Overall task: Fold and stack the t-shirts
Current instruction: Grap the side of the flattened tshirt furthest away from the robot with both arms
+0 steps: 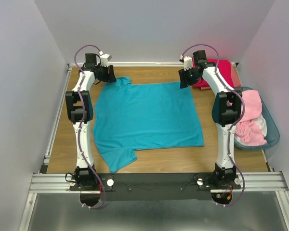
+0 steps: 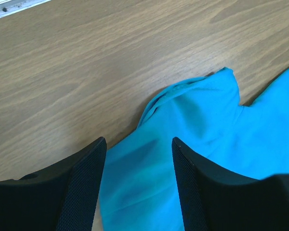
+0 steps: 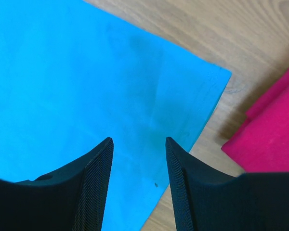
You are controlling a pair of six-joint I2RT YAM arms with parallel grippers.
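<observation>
**Teal t-shirt spread flat on the table**

The left gripper hangs over its far sleeve and the right gripper over its far corner. Both have their jaws parted and hold nothing. A crimson-pink t-shirt lies just beside that corner.

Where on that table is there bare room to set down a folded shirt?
Bare wood shows in the near strip between the teal shirt and the black base rail, and in the far strip behind it. The right side is crowded: a crimson shirt and a basket of pink clothes.
</observation>
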